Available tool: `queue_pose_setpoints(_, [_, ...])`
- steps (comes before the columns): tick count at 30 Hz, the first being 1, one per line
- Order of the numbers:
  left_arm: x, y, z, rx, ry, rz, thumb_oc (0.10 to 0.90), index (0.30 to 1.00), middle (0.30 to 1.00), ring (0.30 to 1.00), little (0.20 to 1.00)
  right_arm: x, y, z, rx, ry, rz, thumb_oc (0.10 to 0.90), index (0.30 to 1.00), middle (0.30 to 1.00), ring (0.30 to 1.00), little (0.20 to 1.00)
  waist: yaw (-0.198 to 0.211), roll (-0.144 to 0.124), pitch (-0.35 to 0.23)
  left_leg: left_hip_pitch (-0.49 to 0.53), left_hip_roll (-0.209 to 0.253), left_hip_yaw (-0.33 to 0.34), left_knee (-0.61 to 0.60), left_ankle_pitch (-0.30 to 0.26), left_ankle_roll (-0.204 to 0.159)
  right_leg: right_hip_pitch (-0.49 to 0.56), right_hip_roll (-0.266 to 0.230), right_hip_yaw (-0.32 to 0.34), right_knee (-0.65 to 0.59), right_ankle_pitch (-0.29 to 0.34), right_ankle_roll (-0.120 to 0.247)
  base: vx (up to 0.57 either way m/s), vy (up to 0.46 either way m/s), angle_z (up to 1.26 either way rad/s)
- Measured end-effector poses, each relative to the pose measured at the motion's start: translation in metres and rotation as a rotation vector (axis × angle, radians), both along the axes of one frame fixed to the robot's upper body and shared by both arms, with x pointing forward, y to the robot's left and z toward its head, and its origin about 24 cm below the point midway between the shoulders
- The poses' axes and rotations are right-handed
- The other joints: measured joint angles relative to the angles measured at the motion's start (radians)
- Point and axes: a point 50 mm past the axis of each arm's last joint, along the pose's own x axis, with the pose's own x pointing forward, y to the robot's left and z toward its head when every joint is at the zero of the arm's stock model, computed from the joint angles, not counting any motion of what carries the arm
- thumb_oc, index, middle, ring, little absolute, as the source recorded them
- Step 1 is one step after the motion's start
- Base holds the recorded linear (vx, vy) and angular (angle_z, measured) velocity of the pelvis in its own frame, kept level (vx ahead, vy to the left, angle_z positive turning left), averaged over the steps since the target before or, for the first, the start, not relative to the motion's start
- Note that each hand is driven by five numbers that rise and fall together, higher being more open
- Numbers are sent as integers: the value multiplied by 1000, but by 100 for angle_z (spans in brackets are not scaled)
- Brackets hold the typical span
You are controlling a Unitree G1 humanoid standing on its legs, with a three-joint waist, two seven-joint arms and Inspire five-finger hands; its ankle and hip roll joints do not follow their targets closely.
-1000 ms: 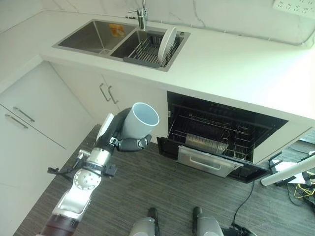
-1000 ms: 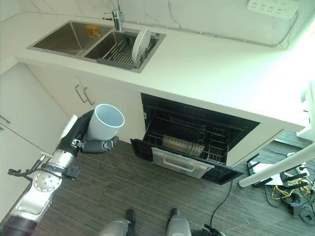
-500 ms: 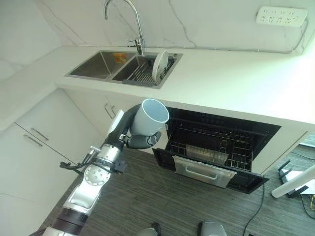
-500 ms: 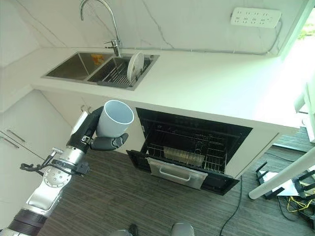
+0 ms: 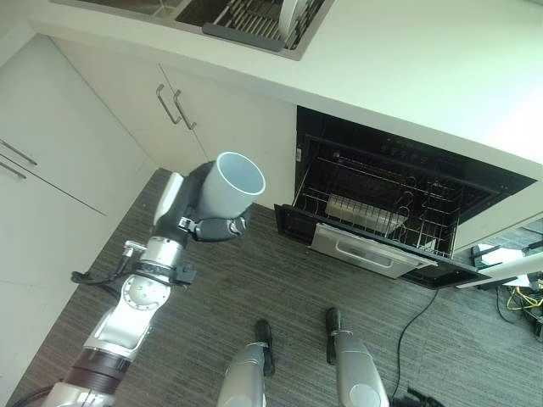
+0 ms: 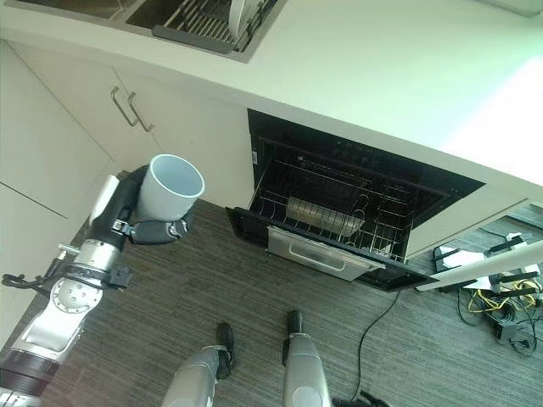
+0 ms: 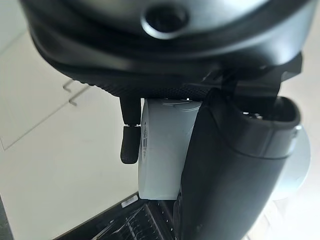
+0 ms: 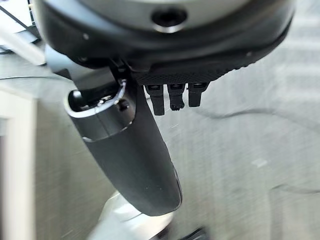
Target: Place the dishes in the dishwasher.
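A pale blue-grey cup (image 5: 231, 188) stands mouth up in my left hand (image 5: 206, 227), whose fingers and thumb curl round its side. In the left wrist view the cup (image 7: 162, 150) shows between a finger (image 7: 129, 144) and the thumb. It hangs over the floor, left of the open dishwasher (image 5: 392, 203). The dishwasher's wire rack (image 5: 373, 222) is drawn out and holds a grey basket. My right hand (image 8: 125, 145) hangs over the floor with relaxed fingers and holds nothing.
The white counter (image 5: 407, 76) runs above the dishwasher. A sink rack (image 5: 251, 15) with a white plate (image 5: 290, 10) stands at the back. White cupboard doors with handles (image 5: 174, 106) lie left of the dishwasher. Cables (image 5: 519, 301) lie on the floor at far right.
The whole picture has shifted: the camera has tipped down toward the floor. The cup remains in my left hand, at about the same place left of the dishwasher.
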Motion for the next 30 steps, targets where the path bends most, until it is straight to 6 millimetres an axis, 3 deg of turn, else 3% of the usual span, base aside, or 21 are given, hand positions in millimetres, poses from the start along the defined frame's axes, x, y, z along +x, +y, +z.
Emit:
queue_pose_setpoints(2, [0, -4, -1, -19, -7, -10, 400, 300, 300, 300, 300, 17, 3, 6, -4, -69, 13, 800, 900, 900, 900, 900, -9, 3, -4, 60, 7, 13, -43, 10, -14, 37, 10, 4, -12, -5, -6, 78, 93, -17])
queue_pose_setpoints(5, [0, -7, -2, -34, -9, -17, 400, 300, 300, 300, 300, 16, 1, 5, -19, -55, 4, 800, 900, 900, 900, 900, -14, 4, -48, 105, 15, 40, -78, 11, -15, 54, 22, 22, -8, -18, -14, 14, 65, -25])
queue_pose_setpoints(8, [0, -9, 0, -35, -18, -21, 400, 300, 300, 300, 300, -5, -5, -1, -24, 40, -53, 800, 900, 900, 900, 900, -32, 3, -98, 137, 14, 53, -103, 16, -22, 72, 25, 22, -10, -13, -17, -18, 10, -11])
queue_pose_setpoints(11, [0, -8, 0, -36, -19, -17, 400, 300, 300, 300, 300, -40, -5, -9, -21, 152, -81, 800, 900, 900, 900, 900, -30, 2, -128, 150, 12, 52, -107, 14, -21, 88, 24, 19, -18, -16, -15, -43, -19, 1])
queue_pose_setpoints(15, [-10, -7, -20, -60, 38, 15, 400, 300, 300, 300, 300, -67, -1, -13, -8, 225, -70, 800, 900, 900, 900, 900, -26, 0, -180, 154, 11, 50, -114, 10, -20, 90, 21, 20, -17, -24, -4, -42, -50, 0])
queue_pose_setpoints(21, [-20, -6, -34, -62, 88, 21, 400, 300, 300, 300, 300, -63, 0, -13, -12, 196, -65, 800, 900, 900, 900, 900, -9, 0, -237, 134, 28, 54, -117, 12, -27, 65, 23, -1, -13, -32, -11, -41, -67, 0])
queue_pose_setpoints(27, [-20, -8, -31, -65, 76, 8, 400, 300, 300, 300, 300, -41, -2, -7, -14, 69, -107, 800, 900, 900, 900, 900, -1, -12, -248, 134, 65, 82, -120, 25, -44, 52, 38, -27, -24, -32, -11, -41, -51, -4])
queue_pose_setpoints(29, [-20, -8, -34, -92, 86, 1, 400, 300, 300, 300, 300, -31, -5, -1, -32, -59, -224, 800, 900, 900, 900, 900, -13, -23, -253, 151, 83, 122, -113, 43, -60, 34, 40, -31, 6, -23, -24, -68, -54, -55])
queue_pose_setpoints(30, [-20, -8, -46, -168, 121, 17, 400, 300, 300, 300, 300, -26, -18, 9, -44, -183, -415, 800, 900, 900, 900, 900, -36, -10, -269, 171, 90, 151, -126, 38, -66, 37, 44, -36, -3, -24, -25, -30, -38, -72])
